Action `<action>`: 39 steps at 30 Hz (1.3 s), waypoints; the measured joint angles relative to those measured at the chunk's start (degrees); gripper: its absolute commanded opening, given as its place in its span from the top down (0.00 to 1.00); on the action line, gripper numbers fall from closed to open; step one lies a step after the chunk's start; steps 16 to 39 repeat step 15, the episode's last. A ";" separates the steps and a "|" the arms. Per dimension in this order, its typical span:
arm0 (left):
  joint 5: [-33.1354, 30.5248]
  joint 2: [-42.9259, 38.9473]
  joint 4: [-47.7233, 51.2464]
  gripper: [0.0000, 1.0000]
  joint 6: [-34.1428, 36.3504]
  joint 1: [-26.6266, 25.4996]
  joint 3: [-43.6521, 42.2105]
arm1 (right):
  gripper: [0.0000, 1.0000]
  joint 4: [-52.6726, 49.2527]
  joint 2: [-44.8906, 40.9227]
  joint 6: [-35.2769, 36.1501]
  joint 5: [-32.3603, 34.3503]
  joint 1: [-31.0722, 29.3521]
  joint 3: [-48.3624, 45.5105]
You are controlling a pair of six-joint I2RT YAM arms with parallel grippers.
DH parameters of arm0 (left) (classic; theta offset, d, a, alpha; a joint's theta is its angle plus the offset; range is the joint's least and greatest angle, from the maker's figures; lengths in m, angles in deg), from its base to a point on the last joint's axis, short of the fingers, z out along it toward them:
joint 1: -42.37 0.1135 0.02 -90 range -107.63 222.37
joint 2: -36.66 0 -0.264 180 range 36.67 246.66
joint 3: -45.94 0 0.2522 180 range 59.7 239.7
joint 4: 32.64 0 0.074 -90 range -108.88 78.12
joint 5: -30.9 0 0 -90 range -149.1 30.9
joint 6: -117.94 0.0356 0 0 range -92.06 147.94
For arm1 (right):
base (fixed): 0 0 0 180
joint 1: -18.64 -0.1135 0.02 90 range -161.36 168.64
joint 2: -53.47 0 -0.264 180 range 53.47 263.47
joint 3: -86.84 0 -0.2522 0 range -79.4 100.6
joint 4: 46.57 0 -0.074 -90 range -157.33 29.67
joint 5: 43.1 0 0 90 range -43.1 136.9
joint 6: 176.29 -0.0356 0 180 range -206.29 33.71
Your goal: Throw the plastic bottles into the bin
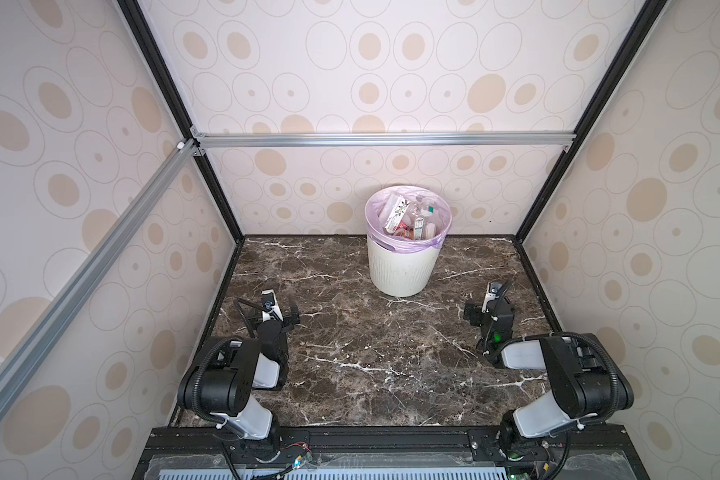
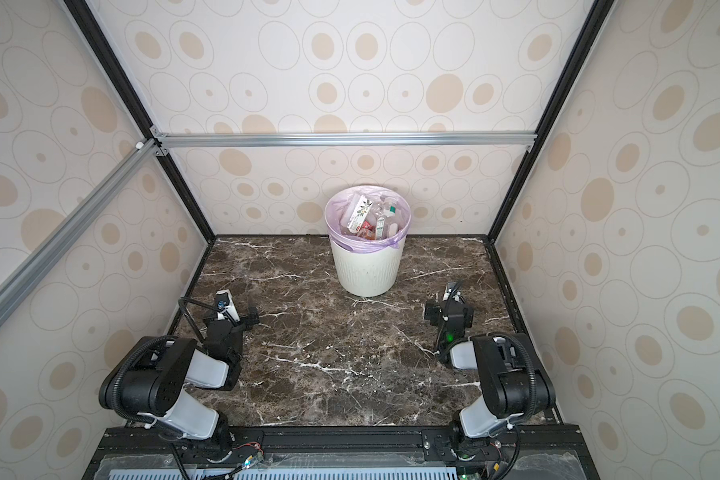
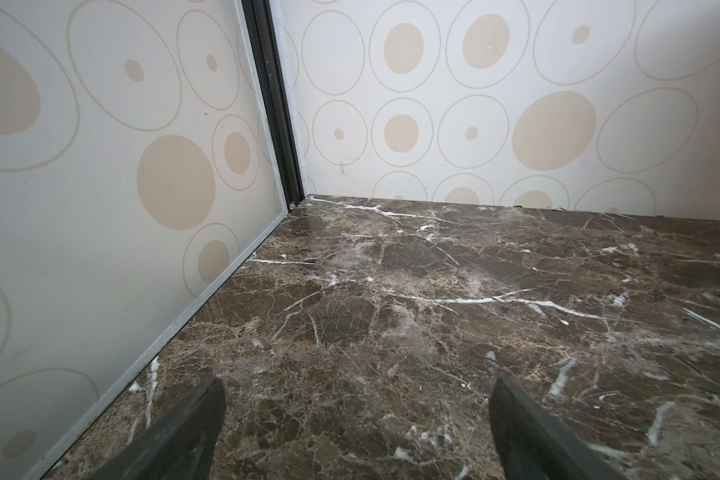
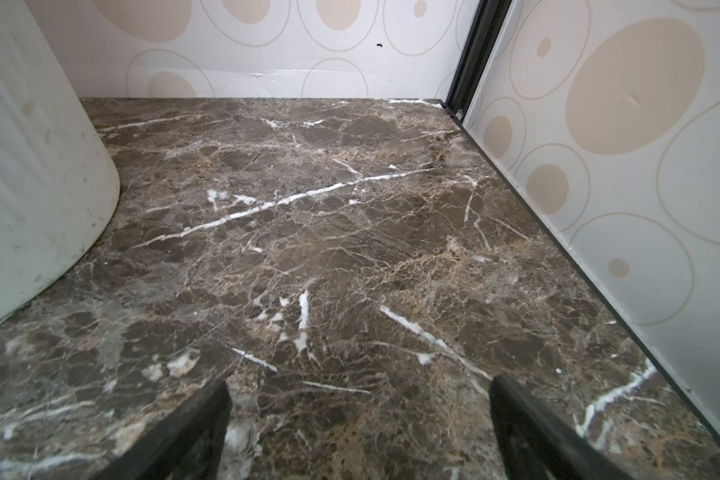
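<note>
The plastic bottles [image 1: 408,218] are all down inside the bin [image 1: 400,270], heaped together. One with a white label and a red end leans against the inner wall, and clear ones and red-orange labelled ones are jumbled beside it. The bin is off-white and ribbed, with a pale lilac liner [image 1: 374,208] folded over its rim. It stands upright at the far middle of the tabletop [image 1: 371,345], close to the back wall [image 1: 391,75].

The tabletop is dark brown marble with white veins. The two arms sit folded low at its near corners, well apart from the bin and from each other.

The left hand [image 3: 356,388] is wide open. Its dark fingers [image 3: 200,415] are spread over bare marble, pointing toward the far left corner of the enclosure. The right hand [image 4: 358,388] is just as wide open above the marble, with the bin's curved side [image 4: 38,166] off to one side in its wrist view.

Cream wallpaper with beige ovals covers the enclosure, and a silver frame bar [image 1: 391,139] crosses the back wall.
</note>
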 measured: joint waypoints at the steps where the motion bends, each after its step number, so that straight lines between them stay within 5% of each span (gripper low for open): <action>1: 0.00 0.00 -0.02 0.01 0.00 0.00 0.00 | 0.00 0.00 0.00 0.00 -0.02 0.00 0.00; 39: 0.83 0.00 0.63 0.01 0.02 0.02 0.70 | 0.00 -0.44 0.00 0.00 -0.24 0.00 0.04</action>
